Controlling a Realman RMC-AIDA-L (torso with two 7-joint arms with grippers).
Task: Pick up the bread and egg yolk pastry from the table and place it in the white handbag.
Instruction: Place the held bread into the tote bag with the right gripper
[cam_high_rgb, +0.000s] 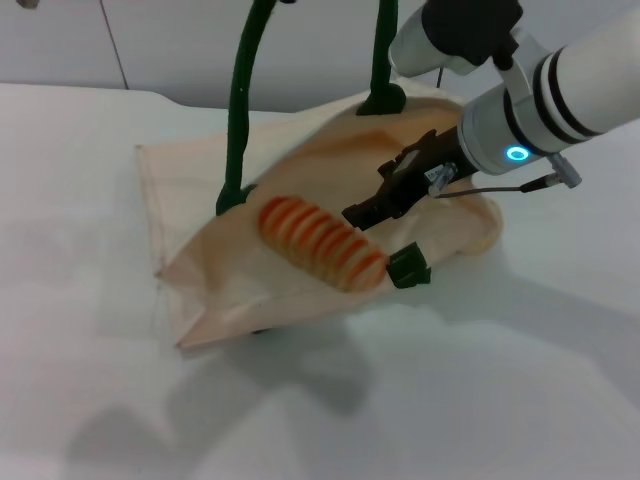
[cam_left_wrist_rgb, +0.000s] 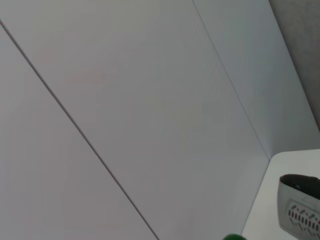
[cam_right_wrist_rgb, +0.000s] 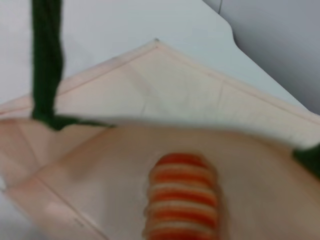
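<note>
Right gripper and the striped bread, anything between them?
Nothing; the head view shows only a small strip of white handbag fabric between the right gripper and the bread.

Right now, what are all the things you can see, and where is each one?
Bread: one, orange and tan stripes, lying on the bag's inner cloth at its open mouth.
Bag: one, cream, on the table, mouth held up.
Handles: two, dark green, rising from the bag out of the picture's top.
Table: one, white, under everything.
Egg yolk pastry: none in sight.
Right end effector: one, black, just beside the bread, over the bag.
Left end effector: not in view.
</note>
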